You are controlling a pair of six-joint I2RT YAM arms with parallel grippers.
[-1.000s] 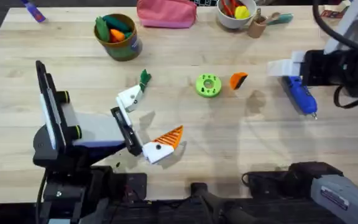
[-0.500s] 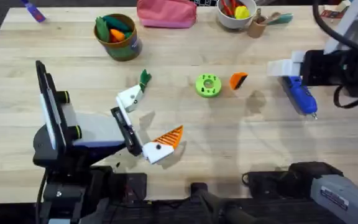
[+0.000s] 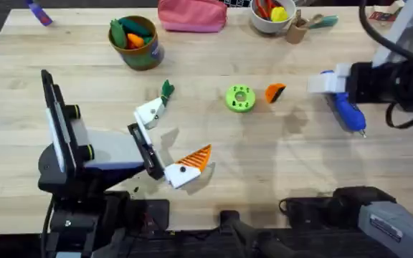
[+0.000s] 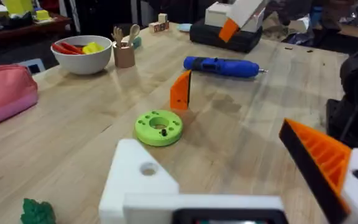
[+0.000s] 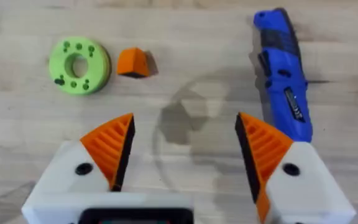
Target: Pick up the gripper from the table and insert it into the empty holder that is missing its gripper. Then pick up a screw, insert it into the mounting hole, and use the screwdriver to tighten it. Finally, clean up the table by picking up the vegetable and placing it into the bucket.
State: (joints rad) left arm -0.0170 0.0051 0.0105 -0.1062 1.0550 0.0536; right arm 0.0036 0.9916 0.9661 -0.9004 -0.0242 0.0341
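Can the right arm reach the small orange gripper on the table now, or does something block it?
Probably yes. The right gripper is open, and bare wood lies between it and the orange gripper. The green disc sits beside it, apart.

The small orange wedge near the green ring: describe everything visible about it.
The small orange plastic wedge is a plain triangular piece, matte orange with a darker shaded side and no white base. It stands loose on the pale wooden table, upright on one edge in the left wrist view, close beside the bright green plastic ring with small holes but apart from it. The blue pen-shaped screwdriver lies farther off. Nothing grips or touches the wedge except the tabletop.
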